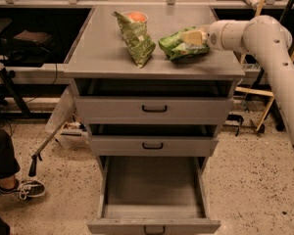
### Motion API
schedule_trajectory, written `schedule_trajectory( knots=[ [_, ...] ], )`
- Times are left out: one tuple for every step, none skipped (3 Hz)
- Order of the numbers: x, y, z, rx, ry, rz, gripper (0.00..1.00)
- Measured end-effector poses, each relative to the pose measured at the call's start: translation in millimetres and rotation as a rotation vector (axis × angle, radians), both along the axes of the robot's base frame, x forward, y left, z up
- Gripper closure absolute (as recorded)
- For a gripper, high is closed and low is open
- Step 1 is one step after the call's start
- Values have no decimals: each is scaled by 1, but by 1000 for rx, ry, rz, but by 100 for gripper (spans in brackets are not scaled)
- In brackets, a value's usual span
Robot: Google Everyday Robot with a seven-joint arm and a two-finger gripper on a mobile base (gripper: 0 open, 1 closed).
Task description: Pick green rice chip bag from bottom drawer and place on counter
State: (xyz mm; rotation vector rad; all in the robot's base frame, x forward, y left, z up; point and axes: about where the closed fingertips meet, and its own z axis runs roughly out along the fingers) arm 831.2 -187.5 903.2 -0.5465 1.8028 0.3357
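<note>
The green rice chip bag (pixel 179 47) lies on the counter (pixel 103 53), toward its right side. My gripper (pixel 195 37) reaches in from the right and rests against the bag's upper right end, its white arm (pixel 264 38) stretching back off the counter's right edge. The bottom drawer (pixel 154 187) is pulled wide open and shows only its bare grey floor. The two shallower drawers above it are slightly open.
A darker olive-green long bag (pixel 136 39) lies left of the rice chip bag, with an orange-filled cup (pixel 135 16) behind it. A person's shoe (pixel 27 189) and a leaning stick (pixel 44 148) are on the floor at left. A wooden frame (pixel 264 106) stands at right.
</note>
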Motion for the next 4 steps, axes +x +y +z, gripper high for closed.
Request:
schedule_trajectory(
  knots=[
    [0,0,0,0,0,0,0],
    [0,0,0,0,0,0,0],
    [-12,-9,23,-39,-26,-29,0],
    [-47,-35,70,-88,-67,-100,0]
  ],
)
